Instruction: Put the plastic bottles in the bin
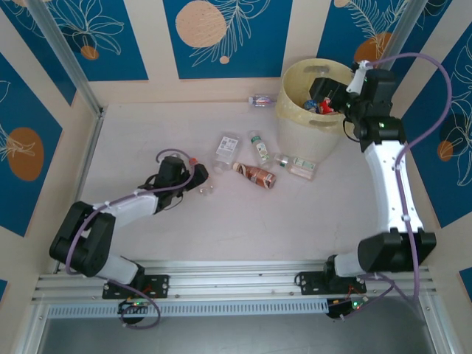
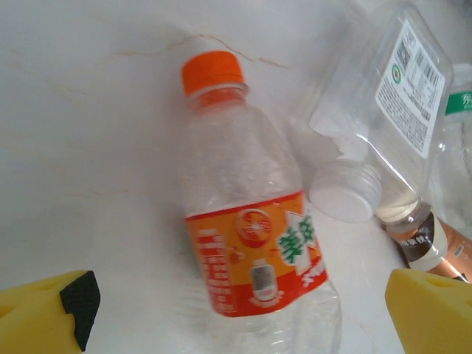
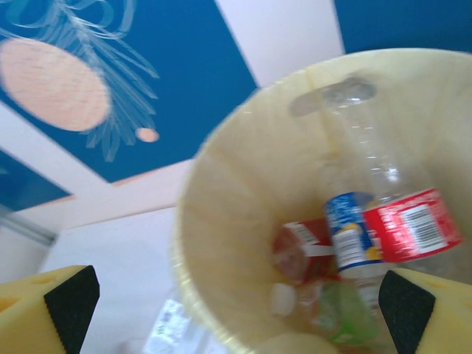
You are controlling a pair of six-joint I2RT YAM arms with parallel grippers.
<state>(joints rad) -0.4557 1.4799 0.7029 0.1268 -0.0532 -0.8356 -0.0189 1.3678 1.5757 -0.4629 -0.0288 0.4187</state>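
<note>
The plastic bottles are split between two places. Several already lie in the bin [image 3: 221,221], among them a red-labelled bottle [image 3: 409,232] and a blue-labelled one [image 3: 346,236]. The rest lie loose on the surface [image 1: 147,236].

The one in hand is the orange-capped bottle [image 2: 251,221], which lies on its side left of the middle of the surface. The left fingers [image 2: 44,313] hang spread wide on either side of its lower body, not touching it.

Just beside its label sits the white cap of a clear white-labelled bottle [image 2: 391,110]. Beyond that, toward the bin, lie a green-labelled bottle [image 1: 259,147], a brown bottle [image 1: 254,175] and one more [image 1: 297,165] near the foot of the bin. Another bottle [image 1: 262,100] rests at the far edge just left of the bin, which stands in the far right corner.

The right fingers [image 3: 55,306] hover over the bin's mouth, released, with nothing between them.

The step looks to be the left arm's pick-up of the orange-capped bottle. To do it well, lower straight down until the fingers straddle the labelled belly, not the neck, and close across its width. The thin clear plastic will probably buckle a little, and the round body may roll away if one finger meets it first.

Keep the finger on the white-cap side clear of that cap. From overhead the arm hides much of the bottle, so its exact lie is uncertain. The right arm would best draw clear of the bin before the carry.
</note>
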